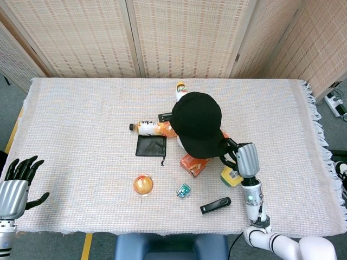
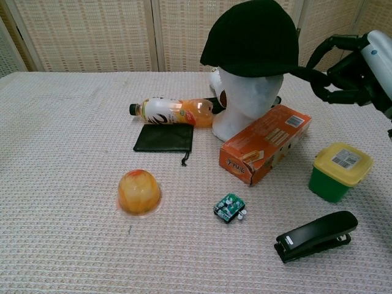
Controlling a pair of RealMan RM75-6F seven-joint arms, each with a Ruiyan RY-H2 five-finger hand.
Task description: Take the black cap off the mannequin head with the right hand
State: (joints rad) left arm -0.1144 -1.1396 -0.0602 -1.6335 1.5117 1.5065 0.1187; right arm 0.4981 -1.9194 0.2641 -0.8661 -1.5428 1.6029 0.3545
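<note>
On the head [image 2: 248,98], black cap [image 2: 252,38] lifted a bit, not fully off. Pinched at the brim by right hand [image 2: 343,66], so easy to pull up and away. Left hand [image 1: 16,181] off the bench [image 1: 81,108], fingers spread, holding nothing.

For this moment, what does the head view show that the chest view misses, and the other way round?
Only the head view shows the left hand, open off the table's near-left edge, and the table's fringed right edge. Only the chest view shows the white mannequin head under the black cap, which hides it from above. Both show the right hand, the cap, orange box, green tub, stapler, bottle and black pouch.
</note>
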